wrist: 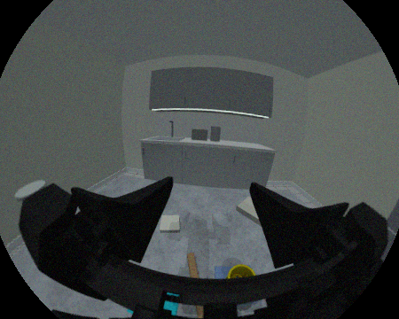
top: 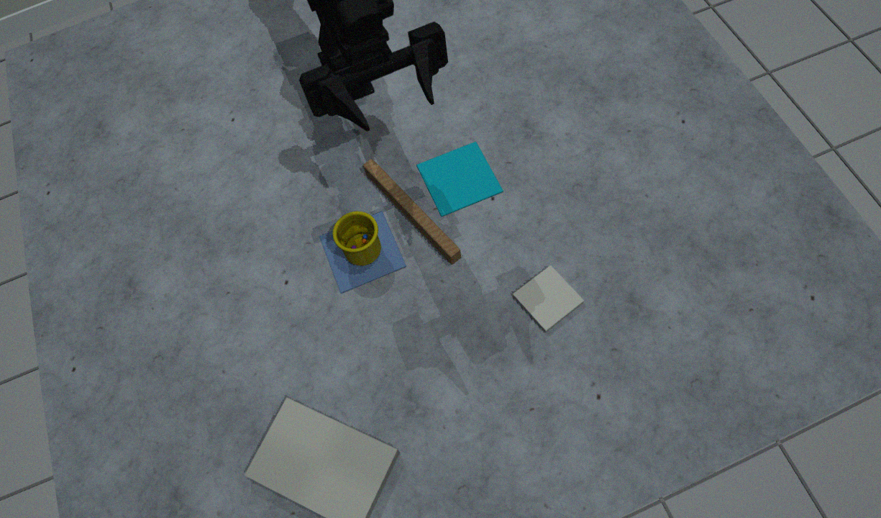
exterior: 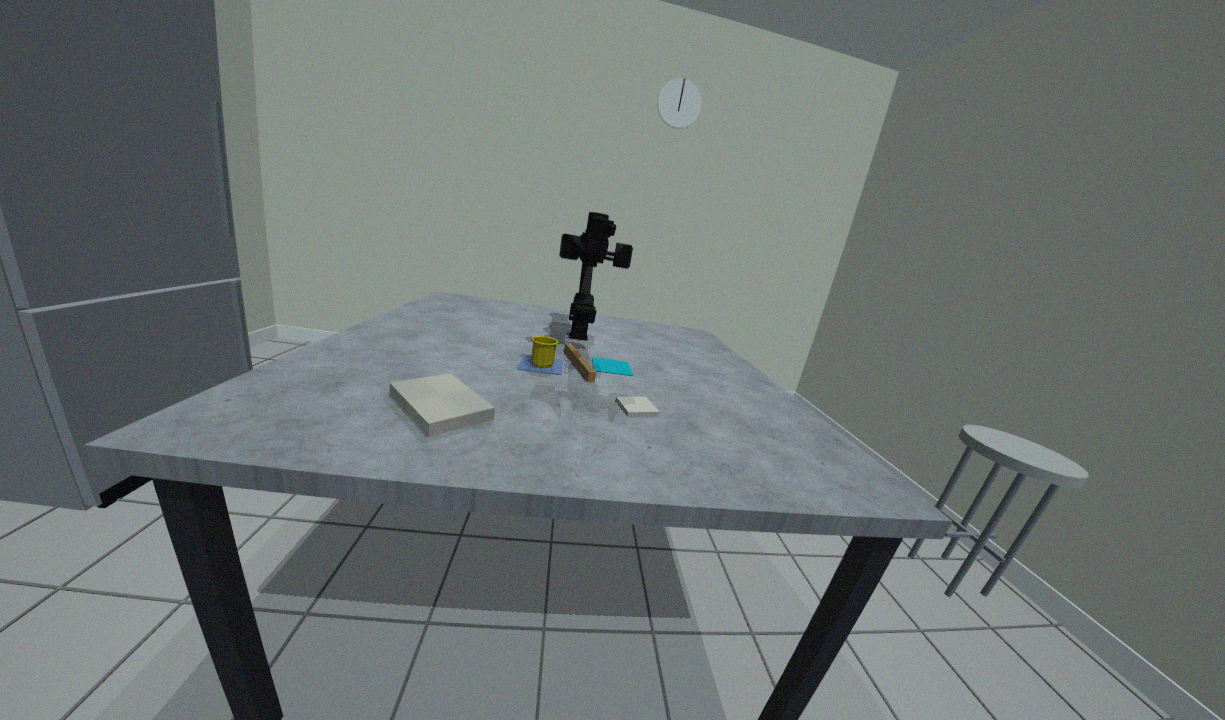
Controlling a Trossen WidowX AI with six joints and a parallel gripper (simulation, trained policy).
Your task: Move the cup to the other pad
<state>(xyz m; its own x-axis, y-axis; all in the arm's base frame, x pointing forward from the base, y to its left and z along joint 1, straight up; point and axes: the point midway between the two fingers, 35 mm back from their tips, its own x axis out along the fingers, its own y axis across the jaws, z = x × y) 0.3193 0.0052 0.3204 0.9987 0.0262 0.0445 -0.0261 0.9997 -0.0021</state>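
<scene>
On the blue pad (top: 391, 260) (exterior: 526, 365) (wrist: 220, 272) stands the yellow cup (top: 364, 252) (exterior: 543, 352) (wrist: 241, 271), upright, its mouth facing up, with a few small marbles (top: 359, 241) visible inside it in the top view. Just beside that pad, on the side towards the teal pad (top: 459, 178) (exterior: 612, 367) (wrist: 170, 307), a wooden bar (top: 412, 211) (exterior: 579, 362) (wrist: 193, 266) lies across the direct way between the two pads. Farther out on the tabletop (top: 623, 212) (exterior: 688, 447) (wrist: 191, 208) are a small pale slab (top: 548, 298) (exterior: 637, 406) (wrist: 169, 223) and a larger, thicker one (top: 322, 454) (exterior: 441, 402) (wrist: 248, 209).

The fingers (top: 400, 116) (exterior: 596, 251) are spread wide and released, with nothing between them, raised well above the tabletop and apart from the cup. What the coming move turns on is this: the cup lies low and forward of the fingers, off to the right in the wrist view — so the arm probably has to swing that way and descend before closing. The cup's long axis is vertical, so a level grip around its wall seems best. Carrying it to the teal pad, presumably the goal, would call for lifting clear of the bar — a knock there could tip the marbles out.
</scene>
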